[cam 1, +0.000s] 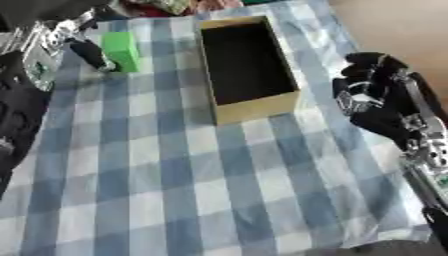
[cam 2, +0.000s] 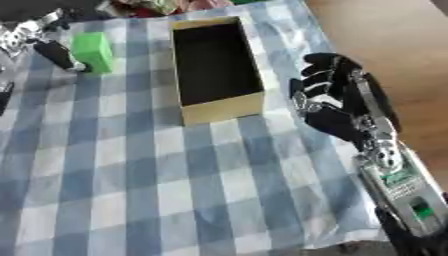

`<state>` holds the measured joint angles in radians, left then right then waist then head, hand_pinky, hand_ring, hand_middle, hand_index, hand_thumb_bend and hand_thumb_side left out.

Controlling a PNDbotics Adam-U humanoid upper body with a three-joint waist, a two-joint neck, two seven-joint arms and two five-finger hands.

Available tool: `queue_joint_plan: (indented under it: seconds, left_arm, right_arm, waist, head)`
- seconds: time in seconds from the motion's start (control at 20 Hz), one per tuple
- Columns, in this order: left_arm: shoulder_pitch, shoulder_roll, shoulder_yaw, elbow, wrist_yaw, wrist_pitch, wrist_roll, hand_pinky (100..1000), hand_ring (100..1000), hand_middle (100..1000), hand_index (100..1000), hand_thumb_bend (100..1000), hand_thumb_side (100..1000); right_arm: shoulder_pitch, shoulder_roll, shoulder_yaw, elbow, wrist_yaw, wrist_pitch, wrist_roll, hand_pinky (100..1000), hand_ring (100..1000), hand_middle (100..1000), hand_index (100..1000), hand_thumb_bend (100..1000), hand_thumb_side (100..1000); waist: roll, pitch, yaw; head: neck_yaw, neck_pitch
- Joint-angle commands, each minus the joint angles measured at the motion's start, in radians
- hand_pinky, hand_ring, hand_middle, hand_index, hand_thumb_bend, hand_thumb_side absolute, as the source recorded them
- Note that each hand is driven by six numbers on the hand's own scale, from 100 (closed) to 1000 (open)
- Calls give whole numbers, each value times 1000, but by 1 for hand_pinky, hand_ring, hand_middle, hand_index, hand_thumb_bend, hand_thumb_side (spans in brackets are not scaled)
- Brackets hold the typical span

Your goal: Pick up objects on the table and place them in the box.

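Note:
A green block (cam 1: 121,50) stands upright on the checked cloth at the far left, just left of the box. The open cardboard box (cam 1: 258,107) has a dark inside with nothing showing in it. My left hand (cam 1: 89,52) comes in from the upper left and touches the block's left side. My right hand (cam 2: 337,117) hovers to the right of the box, near the cloth's right edge, fingers relaxed and slightly bent, holding nothing.
A blue and white checked cloth (cam 1: 175,175) covers part of the table. Some colourful things (cam 1: 175,5) lie at the far edge behind the box. The cloth ends close to my right hand, with bare brown table top beyond.

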<state>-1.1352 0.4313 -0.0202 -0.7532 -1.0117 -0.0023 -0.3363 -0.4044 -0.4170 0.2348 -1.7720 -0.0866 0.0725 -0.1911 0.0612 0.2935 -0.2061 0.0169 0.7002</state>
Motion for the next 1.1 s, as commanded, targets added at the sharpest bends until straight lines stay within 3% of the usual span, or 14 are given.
queue_joint_plan:
  seconds: [0.05, 0.3, 0.6, 1.1]
  left_arm:
    - [-16, 18, 7, -6, 8, 2, 15, 774, 774, 799, 930, 629, 100]
    - [-12, 15, 6, -4, 10, 6, 27, 760, 741, 750, 916, 588, 100]
    - [-5, 12, 3, -8, 11, 12, 48, 692, 606, 477, 854, 479, 100]
    - [-25, 23, -50, -127, 137, -39, 37, 654, 574, 433, 833, 466, 100]
  right_arm:
    - [-13, -15, -4, -12, -5, -4, 0, 568, 621, 591, 753, 213, 100]
    - [-15, -15, -4, -12, -6, -5, -1, 568, 621, 591, 753, 212, 100]
    - [-14, -13, -5, -11, -6, -5, -3, 567, 621, 591, 753, 206, 100]
    - [-4, -13, -7, -8, -6, -3, -4, 567, 622, 592, 752, 200, 100]
  waist:
    - [-2, -14, -4]
    - [-2, -5, -12]
    - [-1, -6, -12]
    - [-6, -38, 7]
  head:
    - [4, -13]
    - [5, -18]
    - [2, -17]
    - [-9, -9]
